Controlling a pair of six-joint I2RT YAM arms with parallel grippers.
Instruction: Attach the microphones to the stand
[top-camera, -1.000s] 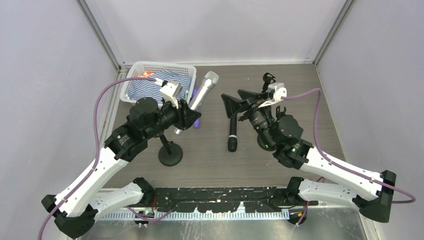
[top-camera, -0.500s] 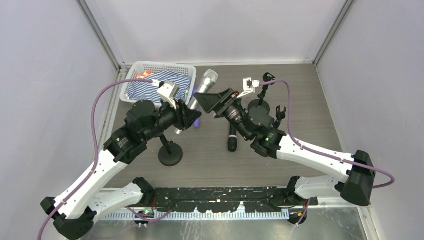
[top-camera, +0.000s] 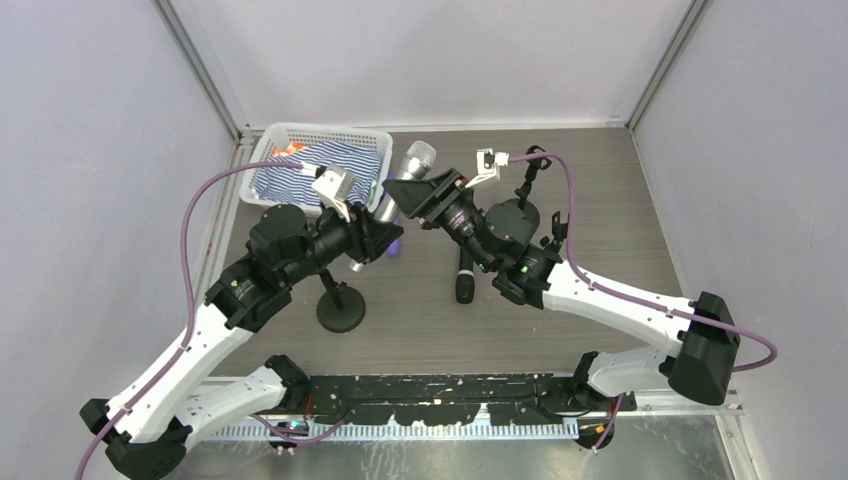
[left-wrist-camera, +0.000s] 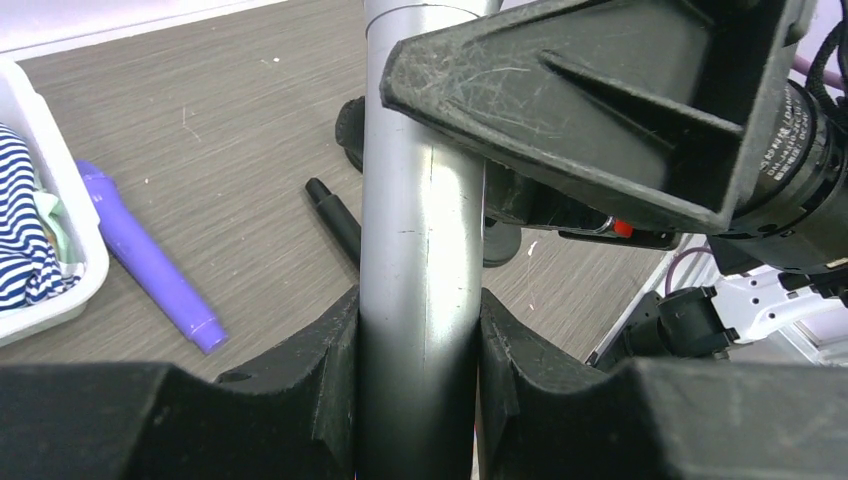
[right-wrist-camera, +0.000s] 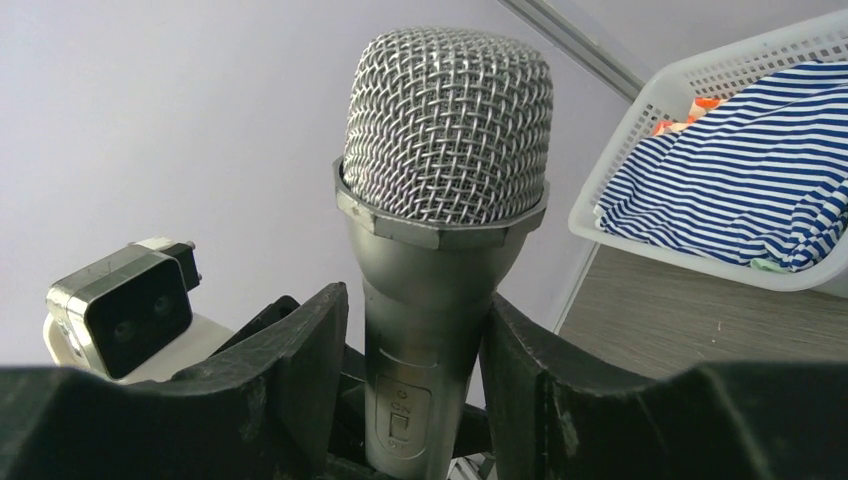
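Across the dark wood-grain table (top-camera: 600, 200), a white plastic mesh basket (top-camera: 300, 128) of striped cloth (top-camera: 290, 175) sits at the far left. A black round-based stand (top-camera: 340, 310) stands near the left arm. The left gripper (top-camera: 375, 235) clamps, and the right gripper (top-camera: 410, 192) is closing around, the silver-grey mesh-headed microphone (top-camera: 418, 158), raised off the table. The black microphone (top-camera: 465, 275) lies mid-table. The purple microphone (left-wrist-camera: 150, 260) lies just beside the basket.
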